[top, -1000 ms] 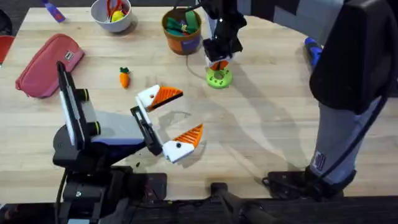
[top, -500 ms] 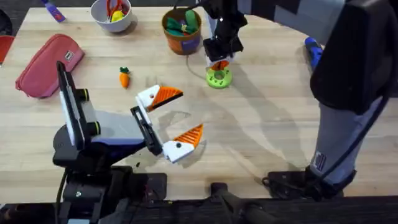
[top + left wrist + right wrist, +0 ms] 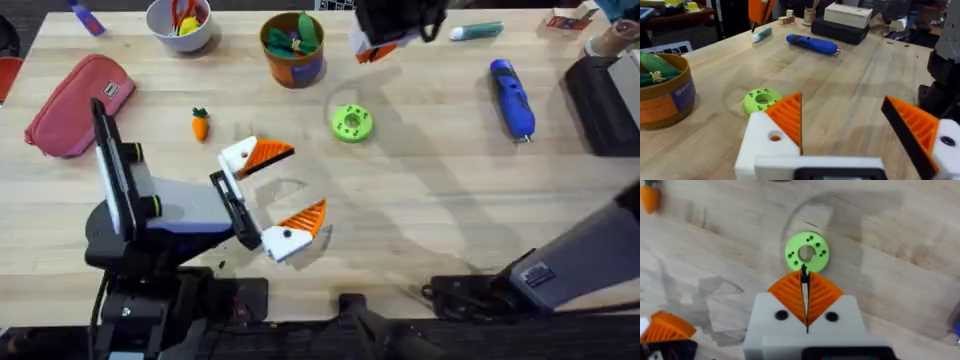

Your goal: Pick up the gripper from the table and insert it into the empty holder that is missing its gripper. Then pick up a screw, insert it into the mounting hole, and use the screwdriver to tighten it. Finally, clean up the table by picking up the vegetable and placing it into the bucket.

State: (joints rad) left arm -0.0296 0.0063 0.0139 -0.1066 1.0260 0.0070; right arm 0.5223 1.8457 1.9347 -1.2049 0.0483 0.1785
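Note:
My left gripper (image 3: 278, 190) (image 3: 842, 100) rests open low over the table (image 3: 430, 200). Both of its white holders (image 3: 240, 157) (image 3: 762, 145) carry orange ribbed tips (image 3: 268, 152) (image 3: 788, 116). High over the far edge, my right gripper (image 3: 385, 35) (image 3: 804, 277) is shut, and a thin dark screw (image 3: 803, 271) sticks out between its orange pads (image 3: 821, 294). It hangs above the green ring (image 3: 351, 123) (image 3: 806, 252) (image 3: 761, 98). The blue screwdriver (image 3: 512, 97) (image 3: 812, 43) lies at the right. The toy carrot (image 3: 200, 124) (image 3: 649, 197) lies left of centre. The orange-brown bucket (image 3: 294, 62) (image 3: 670, 92) holds green toys.
A teal marker (image 3: 475, 32) (image 3: 761, 34) lies at the far edge. A white bowl (image 3: 180, 25) and a pink pouch (image 3: 78, 103) sit at the far left. A dark box (image 3: 605, 100) stands at the right edge. The right arm's link (image 3: 590, 265) crosses the lower right.
My right gripper has lifted off the green ring and drawn back toward the far edge. Its arm has swung out of the right side, uncovering the screwdriver and marker. The left arm is still.

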